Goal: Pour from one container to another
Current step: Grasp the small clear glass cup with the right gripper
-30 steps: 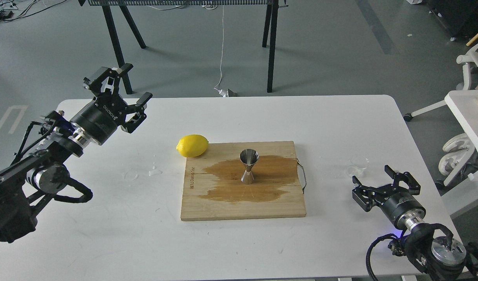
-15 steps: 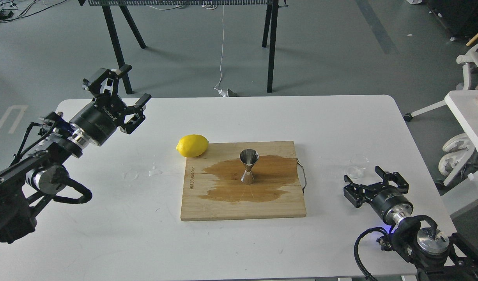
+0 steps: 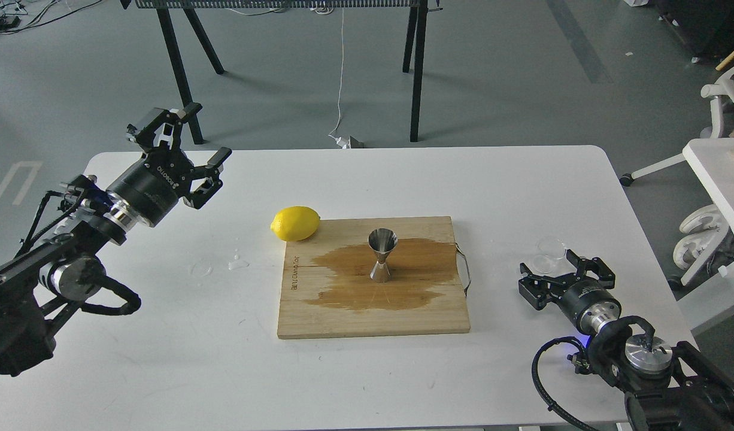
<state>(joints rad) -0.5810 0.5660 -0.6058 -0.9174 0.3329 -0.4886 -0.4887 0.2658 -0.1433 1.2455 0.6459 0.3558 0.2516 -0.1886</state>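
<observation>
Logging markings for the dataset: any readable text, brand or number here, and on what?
"ROBOTIQ", white lettering on the left gripper body.
Burned-in lettering along the left edge of the cutting board: too small to read.
Right gripper, jigger, lemon: no visible text.

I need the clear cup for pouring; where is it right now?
In the head view, the clear cup stands on the white table, right of the wooden board, just beyond the open right pincer.

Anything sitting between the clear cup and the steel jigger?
Head view: only wet cutting board, its wire handle and bare white table lie between the clear cup and the jigger.
</observation>
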